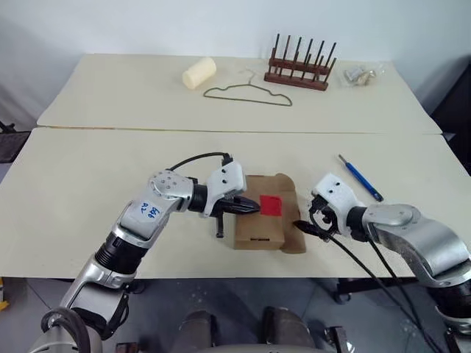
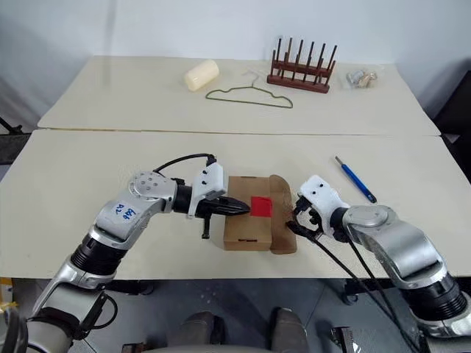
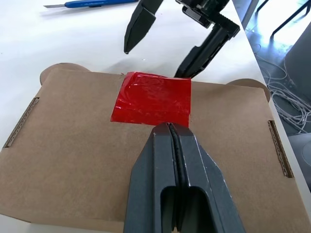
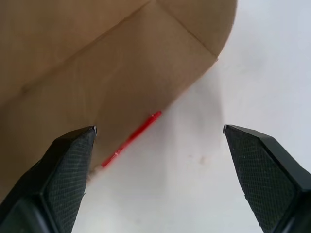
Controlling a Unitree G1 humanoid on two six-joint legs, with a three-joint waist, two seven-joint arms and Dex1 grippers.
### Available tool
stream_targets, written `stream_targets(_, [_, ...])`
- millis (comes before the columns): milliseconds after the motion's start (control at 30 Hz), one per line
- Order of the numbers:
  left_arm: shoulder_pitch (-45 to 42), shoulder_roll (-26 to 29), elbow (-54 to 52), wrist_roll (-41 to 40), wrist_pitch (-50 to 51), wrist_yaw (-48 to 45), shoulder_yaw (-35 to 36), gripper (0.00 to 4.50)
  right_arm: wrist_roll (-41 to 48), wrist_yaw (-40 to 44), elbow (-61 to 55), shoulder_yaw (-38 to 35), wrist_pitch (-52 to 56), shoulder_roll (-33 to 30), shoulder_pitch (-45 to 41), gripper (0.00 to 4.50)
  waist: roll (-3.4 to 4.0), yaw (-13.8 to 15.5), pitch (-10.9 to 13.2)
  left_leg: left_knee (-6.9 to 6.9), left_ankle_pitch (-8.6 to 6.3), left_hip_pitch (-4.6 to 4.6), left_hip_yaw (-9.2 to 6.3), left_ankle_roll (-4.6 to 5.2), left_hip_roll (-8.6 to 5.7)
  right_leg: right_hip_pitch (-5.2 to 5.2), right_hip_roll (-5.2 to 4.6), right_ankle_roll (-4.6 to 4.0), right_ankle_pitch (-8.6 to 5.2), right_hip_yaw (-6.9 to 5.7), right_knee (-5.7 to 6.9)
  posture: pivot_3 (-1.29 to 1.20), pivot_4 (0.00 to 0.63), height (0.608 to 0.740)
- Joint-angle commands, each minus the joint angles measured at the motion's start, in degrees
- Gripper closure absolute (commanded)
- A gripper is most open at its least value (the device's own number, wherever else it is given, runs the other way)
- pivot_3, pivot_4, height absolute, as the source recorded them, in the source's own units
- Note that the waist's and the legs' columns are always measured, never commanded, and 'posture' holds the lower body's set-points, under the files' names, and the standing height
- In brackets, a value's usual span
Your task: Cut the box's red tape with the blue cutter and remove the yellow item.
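Left gripper (image 1: 250, 209) pinched fully closed, nothing between the fingers, tips resting on top of the box (image 1: 254, 228) right at the near edge of the red tape (image 1: 271, 204). Centre of frame, pointing toward frame right. Right gripper (image 1: 303, 227) spread wide, holding nothing, just beside the box's right-hand flap, one finger (image 4: 65, 160) against the cardboard side, the other (image 4: 265, 165) over bare table. Thin red tape edge (image 4: 131, 138) showing along the flap's lower rim in the right wrist view. Box closed, rounded flap sticking out on its right side, sitting close to the near edge of the front table (image 1: 88, 191). Blue cutter (image 1: 360, 178) lying free, right of centre, well apart from the box, beyond the right gripper. Wide bare tabletop left of the box and behind it. Back table, top of frame: cream roll (image 1: 199, 73), wire hanger (image 1: 248, 92), wooden peg rack (image 1: 299, 65), small pale clutter (image 1: 358, 74) at upper right. Yellow item: cannot tell where.
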Motion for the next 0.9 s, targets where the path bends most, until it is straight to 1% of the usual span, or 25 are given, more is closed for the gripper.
stream_targets(33, [1.0, 1.2, -0.4, 0.8, 1.0, -0.5, -0.9, 4.50, 6.5, 5.2, 4.9, -9.6, 6.2, -2.2, -3.8, 0.12, 0.04, 0.0, 0.0, -0.01, 0.00, 0.00, 0.00, 0.00, 0.00, -0.03, 0.00, 0.00, 0.00, 0.02, -0.01, 0.00, 0.150, 0.740])
stream_targets(100, [0.9, 1.4, -0.2, 0.9, 0.8, -0.7, -0.9, 4.50, 10.6, 9.3, 9.4, -12.6, 9.9, -3.5, -6.2, 0.12, 0.05, 0.1, 0.0, -0.02, 0.00, -0.02, 0.02, 0.01, -0.01, -0.04, 0.00, 0.00, 0.00, 0.02, -0.03, 0.00, 0.150, 0.740])
stream_targets(200, [0.7, 1.4, 0.1, 1.1, 0.4, -0.9, -1.2, 4.50, 16.1, 13.4, 18.3, -15.4, 18.3, -2.7, -11.1, 0.12, 0.05, 0.0, 0.0, -0.06, -0.01, -0.03, 0.03, 0.02, 0.00, -0.03, 0.00, -0.01, 0.00, -0.03, -0.04, 0.00, 0.150, 0.740])
stream_targets(367, [0.5, 1.0, 0.1, 1.0, 0.3, -0.4, -1.3, 4.50, 18.5, 18.1, 27.2, -12.1, 23.5, -1.9, -14.1, 0.12, 0.05, 0.0, 0.0, -0.07, -0.01, -0.02, 0.04, 0.02, 0.00, -0.04, 0.00, -0.02, 0.00, -0.01, -0.01, 0.00, 0.150, 0.740])
stream_targets(533, [1.0, 1.1, -0.5, 1.0, 0.4, -0.2, -1.2, 4.50, 18.6, 20.0, 30.1, -8.4, 25.1, 0.0, -15.8, 0.12, 0.05, 0.0, 0.0, -0.06, -0.01, -0.04, 0.04, 0.02, -0.01, -0.07, 0.00, -0.02, 0.00, -0.01, 0.01, 0.00, 0.150, 0.740])
stream_targets(633, [1.1, 1.3, -0.8, 0.9, 0.6, -0.2, -1.1, 4.50, 17.7, 20.3, 30.9, -5.7, 24.0, 1.1, -16.0, 0.74, 0.05, 0.1, 0.0, -0.06, -0.01, -0.05, 0.05, 0.02, -0.01, -0.07, 0.00, -0.02, 0.00, -0.03, 0.01, 0.00, 0.150, 0.740])
stream_targets(700, [1.2, 1.4, -1.0, 0.9, 0.8, -0.1, -1.1, 4.50, 17.5, 20.5, 31.1, -4.9, 23.4, 1.8, -15.9, 1.36, 0.05, 0.0, 0.0, -0.05, -0.01, -0.08, 0.05, 0.02, -0.01, -0.08, 0.00, -0.02, 0.00, -0.05, 0.01, 0.00, 0.150, 0.740])
stream_targets(833, [1.3, 1.5, -1.4, 0.8, 1.2, 0.0, -1.0, 4.50, 16.9, 20.2, 31.7, -4.2, 22.4, 3.5, -15.6, 2.80, 0.05, 0.0, 0.0, -0.04, 0.00, -0.11, 0.10, 0.01, -0.02, -0.10, 0.00, -0.02, 0.00, -0.08, 0.01, 0.00, 0.150, 0.740])
stream_targets(867, [1.3, 1.5, -1.5, 0.8, 1.3, 0.1, -1.0, 4.50, 16.7, 19.9, 31.9, -4.1, 22.1, 3.9, -15.4, 3.09, 0.05, 0.0, 0.0, -0.04, 0.00, -0.11, 0.11, 0.01, -0.02, -0.10, 0.00, -0.02, 0.00, -0.08, 0.01, 0.00, 0.150, 0.740])
stream_targets(900, [1.4, 1.5, -1.7, 0.7, 1.4, 0.1, -1.0, 4.50, 16.5, 19.5, 32.2, -4.3, 22.0, 4.5, -15.3, 3.09, 0.05, 0.0, 0.0, -0.05, 0.00, -0.11, 0.11, 0.01, -0.02, -0.10, 0.00, -0.02, 0.00, -0.08, 0.01, 0.00, 0.150, 0.740])
